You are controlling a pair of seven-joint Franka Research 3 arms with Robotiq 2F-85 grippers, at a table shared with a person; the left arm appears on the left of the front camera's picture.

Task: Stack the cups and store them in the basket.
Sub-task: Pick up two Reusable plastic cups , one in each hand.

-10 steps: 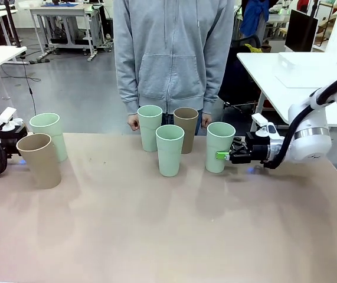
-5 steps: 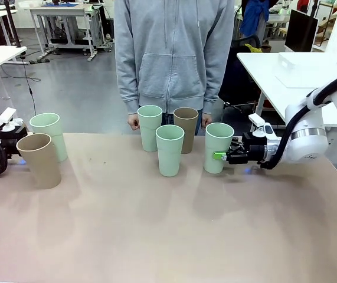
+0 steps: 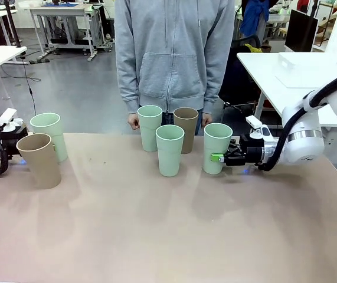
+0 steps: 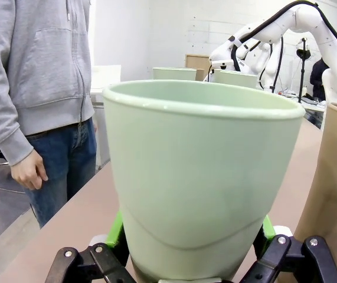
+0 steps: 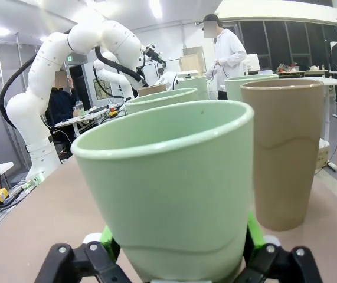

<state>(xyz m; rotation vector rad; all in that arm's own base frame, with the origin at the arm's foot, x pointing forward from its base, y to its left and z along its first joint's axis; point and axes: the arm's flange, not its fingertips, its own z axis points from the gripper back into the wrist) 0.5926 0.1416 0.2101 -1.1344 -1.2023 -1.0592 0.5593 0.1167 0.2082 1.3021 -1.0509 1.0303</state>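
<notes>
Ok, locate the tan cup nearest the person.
Front view: the tan cup stands at the table's far edge, middle, just right of one mint cup and behind another.

A grey-hoodied person (image 3: 174,59) stands behind the table (image 3: 156,236).

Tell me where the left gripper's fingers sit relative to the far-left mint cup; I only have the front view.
Observer: Left wrist view: the far-left mint cup stands between the open jaws of the left gripper, a green pad on each side near its base.
Operator: Check its clearance from the tan cup.
Observer: A strip of table shows between it and the tan cup; they stand apart.
Operator: Now the right gripper.
Observer: Right wrist view: the pads of the right gripper flank the rightmost mint cup; whether they clamp it I cannot tell.
</notes>
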